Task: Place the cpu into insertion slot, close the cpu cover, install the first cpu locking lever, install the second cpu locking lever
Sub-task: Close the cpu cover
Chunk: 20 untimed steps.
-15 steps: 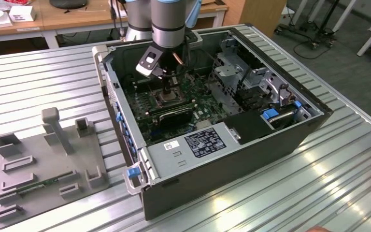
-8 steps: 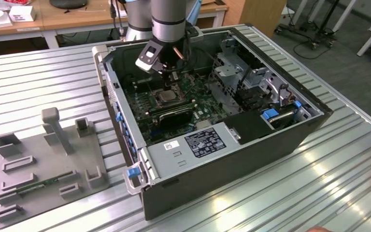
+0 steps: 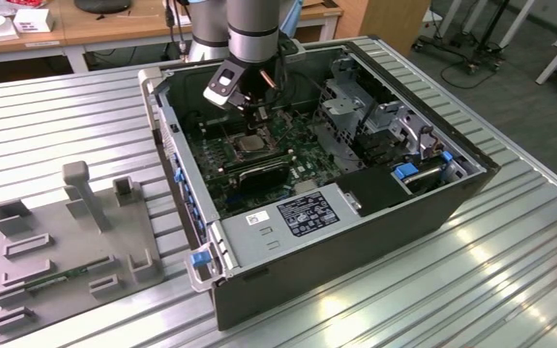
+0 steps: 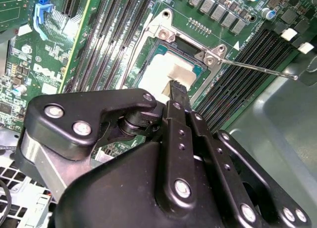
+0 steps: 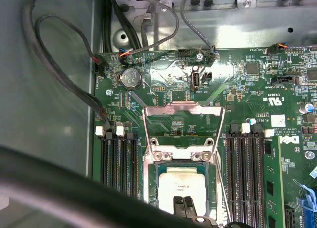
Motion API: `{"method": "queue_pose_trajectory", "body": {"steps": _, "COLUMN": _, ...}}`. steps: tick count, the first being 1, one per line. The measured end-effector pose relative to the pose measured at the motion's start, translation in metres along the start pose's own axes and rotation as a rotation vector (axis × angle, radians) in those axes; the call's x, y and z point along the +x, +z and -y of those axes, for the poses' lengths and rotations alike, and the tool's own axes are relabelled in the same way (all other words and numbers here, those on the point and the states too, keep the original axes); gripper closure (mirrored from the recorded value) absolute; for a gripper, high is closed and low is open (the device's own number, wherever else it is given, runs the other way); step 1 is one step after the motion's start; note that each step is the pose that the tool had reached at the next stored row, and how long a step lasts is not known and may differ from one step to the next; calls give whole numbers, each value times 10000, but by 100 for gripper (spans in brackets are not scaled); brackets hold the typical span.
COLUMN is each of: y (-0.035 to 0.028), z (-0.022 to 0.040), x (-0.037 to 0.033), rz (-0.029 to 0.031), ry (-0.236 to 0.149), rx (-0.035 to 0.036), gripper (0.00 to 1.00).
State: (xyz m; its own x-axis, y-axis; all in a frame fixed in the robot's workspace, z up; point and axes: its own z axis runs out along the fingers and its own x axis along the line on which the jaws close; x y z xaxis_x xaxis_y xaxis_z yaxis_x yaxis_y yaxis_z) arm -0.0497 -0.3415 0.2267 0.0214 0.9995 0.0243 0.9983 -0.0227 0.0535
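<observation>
So the arm's black fingers point(image 5: 179, 205) are sitting pinched narrow, nearly together with nothing between them, tips pointing down onto the small pale silver-tan square cpu point(image 5: 182, 186). The chip is lying flat right under them inside the square metal-rimmed insertion slot point(image 5: 154, 183), so I'm guessing they're nudging it seated. The thin silvery frame-shaped cpu cover point(image 5: 183, 108) is standing flipped open just beyond the fingers, and a thin wire lever point(image 4: 257, 67) is sticking out to one side, leaving the socket free.
</observation>
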Motion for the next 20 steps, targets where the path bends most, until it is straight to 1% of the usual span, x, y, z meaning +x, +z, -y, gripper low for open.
{"method": "queue_pose_trajectory", "body": {"steps": 5, "y": -1, "z": 0, "x": 0, "rz": 0, "ry": -7, "rx": 0, "gripper": 90}}
{"method": "queue_pose_trajectory", "body": {"steps": 7, "y": -1, "z": 0, "x": 0, "rz": -6, "ry": -127, "rx": 3, "gripper": 90}}
{"method": "queue_pose_trajectory", "body": {"steps": 8, "y": -2, "z": 0, "x": 0, "rz": -12, "ry": -255, "rx": 7, "gripper": 90}}
{"method": "queue_pose_trajectory", "body": {"steps": 13, "y": 0, "z": 0, "x": 0, "rz": -62, "ry": -1154, "rx": 28, "gripper": 90}}
{"method": "queue_pose_trajectory", "body": {"steps": 14, "y": 0, "z": 0, "x": 0, "rz": -81, "ry": -1514, "rx": 37, "gripper": 90}}
{"method": "queue_pose_trajectory", "body": {"steps": 20, "y": 2, "z": 0, "x": 0, "rz": -138, "ry": -2596, "rx": 63, "gripper": 90}}
